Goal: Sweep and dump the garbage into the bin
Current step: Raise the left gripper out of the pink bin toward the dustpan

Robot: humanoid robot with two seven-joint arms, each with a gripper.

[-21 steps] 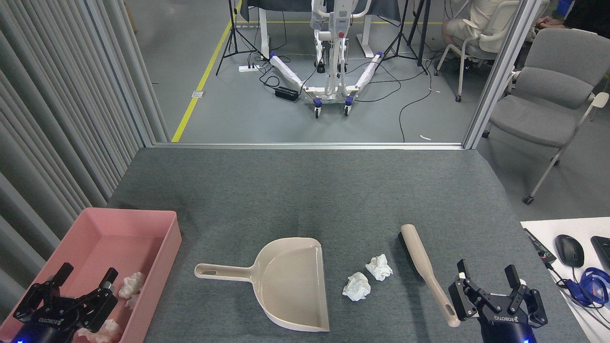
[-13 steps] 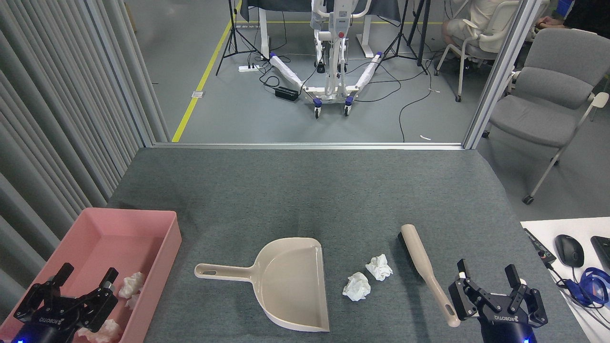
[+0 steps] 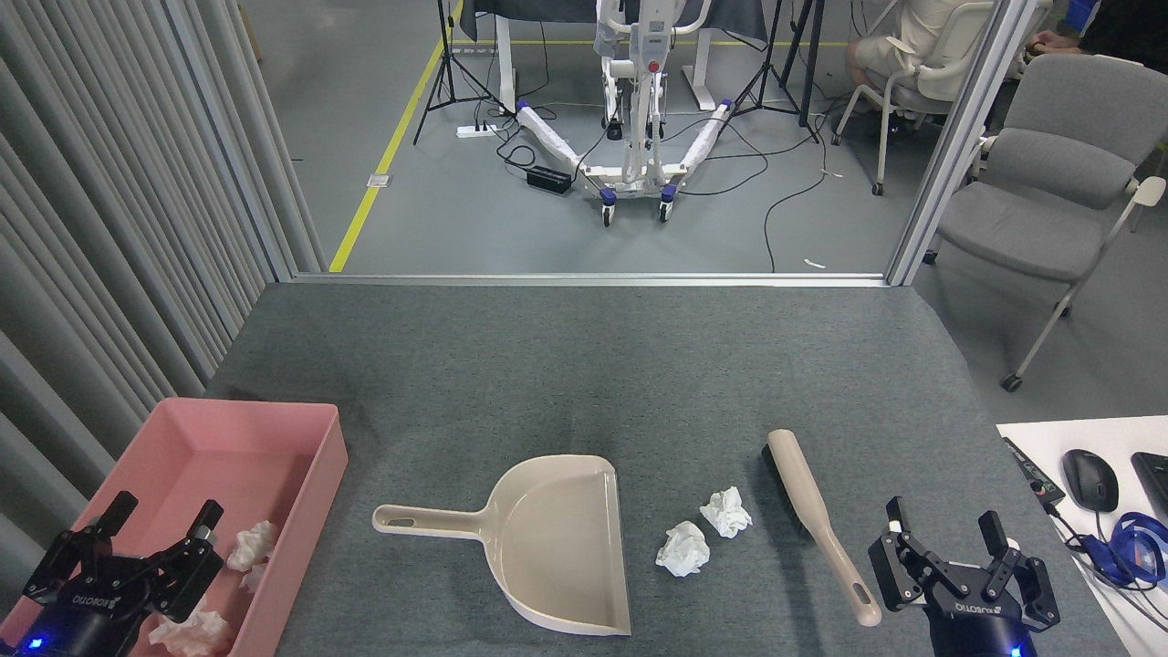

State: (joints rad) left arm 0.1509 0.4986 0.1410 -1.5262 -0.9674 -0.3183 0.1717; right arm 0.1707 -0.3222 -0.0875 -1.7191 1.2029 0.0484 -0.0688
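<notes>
Two crumpled white garbage wads lie on the grey table, one (image 3: 683, 549) nearer me and one (image 3: 726, 511) just behind it. To their left rests a beige dustpan (image 3: 557, 538), handle pointing left. To their right lies a beige brush (image 3: 817, 522), handle toward me. The pink bin (image 3: 214, 447) stands at the front left with several white wads (image 3: 251, 547) inside. My left gripper (image 3: 162, 515) hangs open over the bin's near part. My right gripper (image 3: 944, 527) is open at the front right, just right of the brush handle, holding nothing.
A white desk corner (image 3: 1049, 438) with a mouse (image 3: 1090, 479) and a blue cable sits at the right. A grey slatted wall (image 3: 109, 228) runs along the left. Beyond the table's far edge are a grey chair (image 3: 1049, 192), tripods, floor cables and a seated person.
Both grippers have barely shifted and are at about the same height. The dustpan, brush and wads have not moved.
</notes>
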